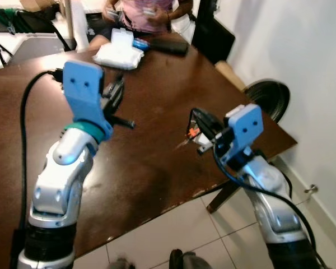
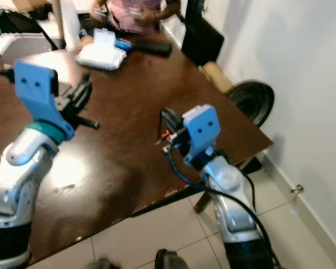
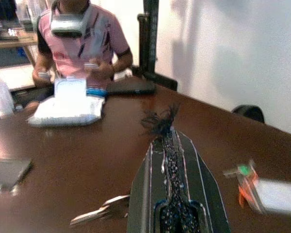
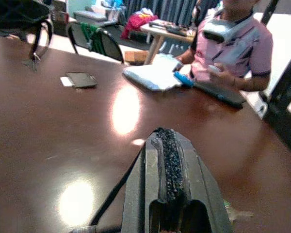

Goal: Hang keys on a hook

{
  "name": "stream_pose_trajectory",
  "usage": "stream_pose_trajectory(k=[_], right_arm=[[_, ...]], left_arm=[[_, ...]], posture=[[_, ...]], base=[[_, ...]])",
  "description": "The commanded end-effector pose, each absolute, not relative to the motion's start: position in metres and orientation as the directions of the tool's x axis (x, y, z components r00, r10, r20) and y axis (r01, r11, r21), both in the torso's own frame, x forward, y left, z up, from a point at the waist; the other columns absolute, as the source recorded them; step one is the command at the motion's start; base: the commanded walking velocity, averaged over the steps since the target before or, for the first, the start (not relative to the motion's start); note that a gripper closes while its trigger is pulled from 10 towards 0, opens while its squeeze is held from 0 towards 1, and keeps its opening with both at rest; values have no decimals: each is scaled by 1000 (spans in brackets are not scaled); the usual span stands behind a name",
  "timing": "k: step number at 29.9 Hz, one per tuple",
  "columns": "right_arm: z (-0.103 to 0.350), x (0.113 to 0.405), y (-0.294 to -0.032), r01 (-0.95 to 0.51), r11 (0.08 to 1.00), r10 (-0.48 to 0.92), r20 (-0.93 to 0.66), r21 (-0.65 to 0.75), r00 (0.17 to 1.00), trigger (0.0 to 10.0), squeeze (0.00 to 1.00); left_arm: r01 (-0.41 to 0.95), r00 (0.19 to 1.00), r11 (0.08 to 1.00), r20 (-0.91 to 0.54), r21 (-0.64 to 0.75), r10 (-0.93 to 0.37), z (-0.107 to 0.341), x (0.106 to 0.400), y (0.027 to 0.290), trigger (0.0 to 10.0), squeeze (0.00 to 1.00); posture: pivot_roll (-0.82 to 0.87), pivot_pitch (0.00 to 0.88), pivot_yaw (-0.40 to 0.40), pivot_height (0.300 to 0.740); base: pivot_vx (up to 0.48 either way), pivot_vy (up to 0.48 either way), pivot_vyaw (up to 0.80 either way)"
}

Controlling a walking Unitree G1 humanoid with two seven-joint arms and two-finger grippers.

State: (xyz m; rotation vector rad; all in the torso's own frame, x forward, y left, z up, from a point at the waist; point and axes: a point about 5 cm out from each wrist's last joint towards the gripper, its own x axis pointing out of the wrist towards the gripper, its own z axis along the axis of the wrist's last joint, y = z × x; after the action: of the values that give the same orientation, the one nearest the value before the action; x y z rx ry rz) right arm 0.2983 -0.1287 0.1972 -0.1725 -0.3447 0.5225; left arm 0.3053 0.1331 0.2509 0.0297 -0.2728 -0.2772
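Both arms raised over dark brown desk [image 1: 157, 168]. Left gripper [image 3: 170, 127] jaws pressed together, pinching a black frayed bit at the tips; what it is, cannot tell. Silver key [image 3: 102, 212] dangling just beside left fingers, above desk. Right gripper [image 4: 166, 138] jaws pressed together, nothing visible between, over desk near right edge. Small orange-and-green item [image 3: 246, 180] near right gripper's tip. White bag [image 1: 119, 54] and black case [image 1: 168, 45] at far end. Person [image 3: 82, 41] seated there, hands near bag.
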Motion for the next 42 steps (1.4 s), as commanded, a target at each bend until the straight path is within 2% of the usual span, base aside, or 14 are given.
stream_pose_trajectory(k=[1, 5, 11, 16, 42], right_arm=[[194, 297, -126, -469, 847, 526, 268, -251, 807, 10000, 0], [193, 297, -124, -471, 837, 538, 258, -279, 803, 10000, 0], [194, 297, -123, -477, 826, 552, 255, -302, 794, 10000, 0], [195, 298, -124, -474, 828, 549, 258, -300, 795, 10000, 0], [191, 297, -124, -478, 823, 554, 252, -307, 793, 10000, 0]], left_arm=[[249, 932, 966, 255, 70, -259, 250, 304, 137, 10000, 0], [249, 931, 966, 258, 71, -259, 251, 304, 137, 10000, 0], [250, 927, 962, 259, 109, -271, 251, 304, 134, 10000, 0], [278, 919, 953, 256, 124, -301, 250, 303, 126, 10000, 0], [305, 910, 941, 248, 146, -333, 249, 304, 119, 10000, 0]], posture=[[10, 70, 26, 740], [12, 68, 23, 740], [11, 68, 22, 740], [10, 66, 24, 740], [5, 57, 30, 740]], base=[[-349, 0, 0], [-348, 0, 0], [0, 0, 208], [0, 0, 777], [0, 0, 789]])
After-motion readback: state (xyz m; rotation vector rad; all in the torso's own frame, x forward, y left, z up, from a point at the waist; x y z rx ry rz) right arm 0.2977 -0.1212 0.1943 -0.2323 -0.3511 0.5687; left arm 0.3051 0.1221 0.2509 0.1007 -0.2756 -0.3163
